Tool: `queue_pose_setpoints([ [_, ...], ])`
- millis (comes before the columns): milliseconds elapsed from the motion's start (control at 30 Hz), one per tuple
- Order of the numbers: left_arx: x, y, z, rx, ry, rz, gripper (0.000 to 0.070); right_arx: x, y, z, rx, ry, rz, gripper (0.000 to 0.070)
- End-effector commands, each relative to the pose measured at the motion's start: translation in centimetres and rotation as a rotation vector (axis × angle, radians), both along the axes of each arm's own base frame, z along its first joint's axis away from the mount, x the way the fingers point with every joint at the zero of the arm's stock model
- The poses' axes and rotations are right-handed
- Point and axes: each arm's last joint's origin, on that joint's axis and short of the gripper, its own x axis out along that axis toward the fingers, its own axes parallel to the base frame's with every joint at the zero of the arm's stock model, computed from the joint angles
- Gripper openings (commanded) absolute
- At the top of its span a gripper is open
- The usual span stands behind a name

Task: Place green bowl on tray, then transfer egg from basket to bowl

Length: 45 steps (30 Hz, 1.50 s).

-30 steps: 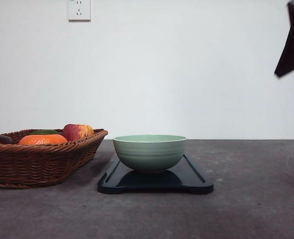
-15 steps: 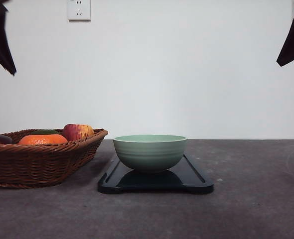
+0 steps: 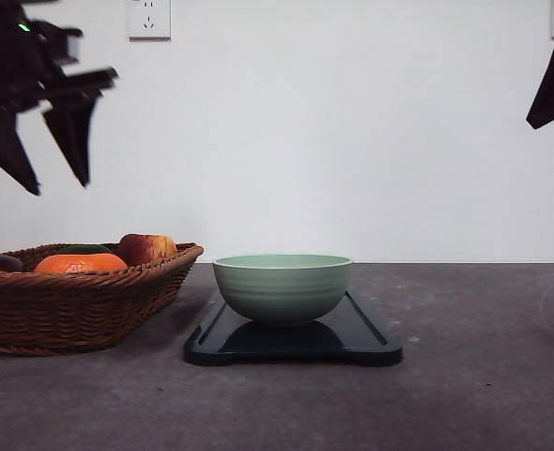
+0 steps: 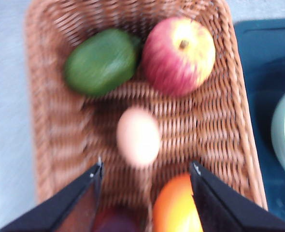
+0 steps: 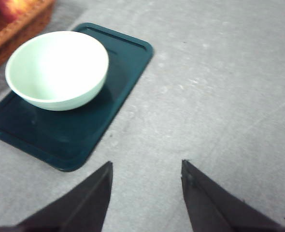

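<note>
**Bowl on tray, egg in basket, left arm above basket**

Green bowl (image 3: pixel 283 287) sits upright on the tray (image 3: pixel 366 340), toward the tray's far end. Bowl is empty in the right wrist view (image 5: pixel 57 69). Tray (image 5: pixel 108 106) lies mid-counter, long axis running front to back.

Basket (image 3: pixel 70 310) is on the counter (image 3: pixel 484 376) at its left edge, just beside the tray, not touching it. Egg (image 4: pixel 138 137) lies on the basket floor (image 4: pixel 205 130), roughly central, apart from the other items. Around it: green fruit (image 4: pixel 101 61), red-yellow apple (image 4: pixel 178 49), orange (image 4: pixel 176 208), plus something dark purple (image 4: pixel 114 220), too blurred to identify. Left wrist view is motion-blurred.

Left gripper (image 3: pixel 56 183) hangs high over the basket, fingers (image 4: pixel 79 203) spread wide, holding nothing. Egg sits in line with the gap between them, clear of both.

Right gripper (image 5: pixel 145 169) is up over the counter's right side, fingers (image 5: pixel 215 203) parted, empty, well clear of tray and bowl.
</note>
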Motion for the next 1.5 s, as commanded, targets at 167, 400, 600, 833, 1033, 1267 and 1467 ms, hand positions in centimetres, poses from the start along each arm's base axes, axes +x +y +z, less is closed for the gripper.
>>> queue_pose_setpoints([
  [167,2.8,-0.8,-3.0,-0.004,0.050,0.045,0.0409,0.1,0.1,0.2,0.024,0.006,-0.022,0.0271],
  [400,4.2,-1.1,-5.8,0.016,0.096,0.049,0.0408,0.0,0.0,0.0,0.011,0.019,-0.038,0.0271],
  [600,4.7,-1.2,-7.5,0.026,0.136,0.049,0.0404,0.0,0.0,0.0,0.024,0.026,-0.048,0.0271],
  [833,4.9,-1.3,-7.8,0.025,0.130,0.047,0.0388,0.0,0.0,0.0,0.027,0.027,-0.050,0.0272],
  [1033,4.9,-1.5,-7.8,0.026,0.126,0.041,0.0173,0.0,0.0,0.0,0.029,0.026,-0.054,0.0271],
  [1267,4.9,-1.5,-7.8,0.026,0.128,0.039,0.0164,0.0,0.0,0.0,0.030,0.026,-0.054,0.0271],
  [1467,4.6,-1.4,-7.1,0.030,0.126,0.031,0.0198,0.0,0.0,0.0,0.029,0.027,-0.055,0.0272],
])
